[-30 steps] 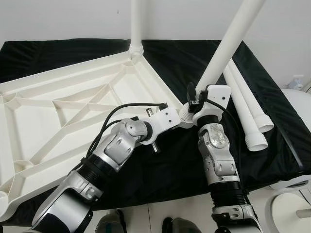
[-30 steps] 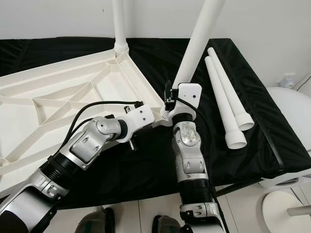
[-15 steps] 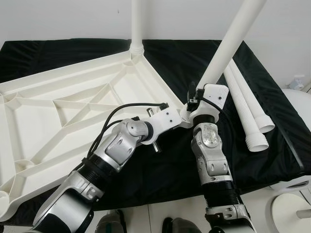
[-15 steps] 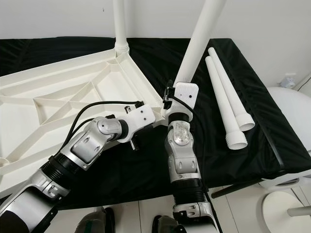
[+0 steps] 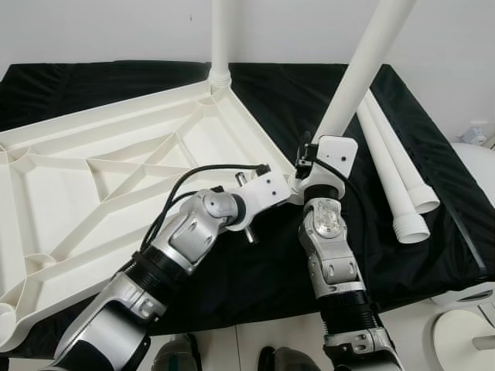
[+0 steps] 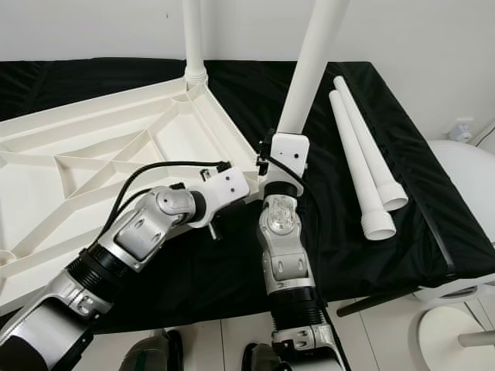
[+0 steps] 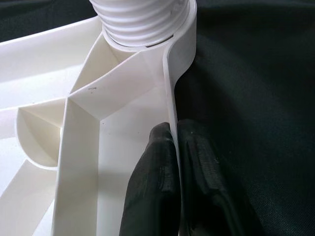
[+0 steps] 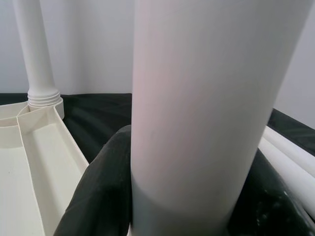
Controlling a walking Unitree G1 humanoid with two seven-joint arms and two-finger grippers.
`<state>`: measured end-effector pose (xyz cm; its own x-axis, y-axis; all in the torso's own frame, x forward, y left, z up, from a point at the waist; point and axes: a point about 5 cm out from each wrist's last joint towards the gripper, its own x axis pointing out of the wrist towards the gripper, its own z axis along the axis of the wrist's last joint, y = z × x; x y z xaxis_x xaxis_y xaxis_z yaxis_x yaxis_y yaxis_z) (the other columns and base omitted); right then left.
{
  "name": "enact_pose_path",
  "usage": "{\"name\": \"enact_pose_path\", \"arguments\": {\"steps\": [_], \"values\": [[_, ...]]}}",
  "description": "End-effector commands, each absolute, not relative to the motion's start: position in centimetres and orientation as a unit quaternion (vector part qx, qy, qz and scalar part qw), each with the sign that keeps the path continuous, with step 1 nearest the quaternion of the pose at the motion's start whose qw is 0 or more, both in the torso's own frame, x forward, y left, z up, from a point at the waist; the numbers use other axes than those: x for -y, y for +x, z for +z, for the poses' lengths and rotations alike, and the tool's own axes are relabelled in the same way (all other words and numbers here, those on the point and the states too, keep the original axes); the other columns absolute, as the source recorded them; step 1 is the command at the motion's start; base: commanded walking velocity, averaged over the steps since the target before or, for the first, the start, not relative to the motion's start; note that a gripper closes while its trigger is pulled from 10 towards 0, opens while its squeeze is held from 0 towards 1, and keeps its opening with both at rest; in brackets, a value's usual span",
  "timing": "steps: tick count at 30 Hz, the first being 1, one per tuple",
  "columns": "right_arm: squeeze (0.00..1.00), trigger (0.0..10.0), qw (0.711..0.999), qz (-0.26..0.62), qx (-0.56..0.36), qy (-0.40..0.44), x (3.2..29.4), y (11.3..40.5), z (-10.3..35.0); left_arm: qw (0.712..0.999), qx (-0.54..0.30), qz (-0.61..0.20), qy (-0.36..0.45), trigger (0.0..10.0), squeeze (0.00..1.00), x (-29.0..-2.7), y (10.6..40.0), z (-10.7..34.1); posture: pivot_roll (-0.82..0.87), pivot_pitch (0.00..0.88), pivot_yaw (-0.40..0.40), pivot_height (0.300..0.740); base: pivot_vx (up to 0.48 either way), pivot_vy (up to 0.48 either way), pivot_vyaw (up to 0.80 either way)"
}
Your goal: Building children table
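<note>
Black cloth covers the work surface, white wall behind. White plastic tabletop lies upside down on it, ribbed underside up, its near corner at the centre of the head views between the two wrists.

Change over the last second: right gripper turned slightly at the wrist, and the held leg stands a bit steeper. Its lower end stays at the near corner socket. Reads as the leg being squared up or turned into that socket; seating is not confirmed, the joint sits behind the wrist.

Right gripper is clamped around the leg, black fingers wrapping both sides of the tube. Left gripper pinches the tabletop's thin rim wall near that corner, one finger inside, one outside, bracing the top.

One leg already stands upright in the far corner socket. Two spare legs lie side by side on the cloth, on the robot's right.

Materials: smooth matte white plastic throughout. Legs are round tubes with a flared, ridged collar at the end; threaded rings show at the socket. Tabletop is a thin-walled moulding with diagonal stiffening ribs and rounded corners. Cloth is soft, slightly wrinkled.
</note>
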<state>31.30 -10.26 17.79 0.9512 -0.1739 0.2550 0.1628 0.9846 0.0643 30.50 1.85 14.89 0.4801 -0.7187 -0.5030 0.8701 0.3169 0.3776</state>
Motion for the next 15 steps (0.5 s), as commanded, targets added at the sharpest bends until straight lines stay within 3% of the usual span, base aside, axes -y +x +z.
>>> {"name": "enact_pose_path", "arguments": {"steps": [1,9,15], "values": [[0.0,10.0,0.993,-0.098,0.067,0.019,10.3,31.2,15.2,0.789,-0.14,-0.503,0.324,10.0,0.0,-1.5,29.9,13.7,0.0,0.086,-0.05,0.74,0.0,0.0,0.0],[0.0,10.0,0.995,-0.091,0.049,0.017,11.5,32.1,15.1,0.789,-0.141,-0.502,0.324,10.0,0.0,-1.6,30.0,13.8,-0.01,0.092,-0.044,0.74,0.0,0.0,0.0],[0.0,10.0,0.998,-0.057,0.024,-0.006,14.0,33.0,14.9,0.789,-0.14,-0.503,0.324,10.0,0.0,-1.6,30.0,13.8,-0.02,0.095,-0.04,0.74,0.0,0.0,0.0]]}}
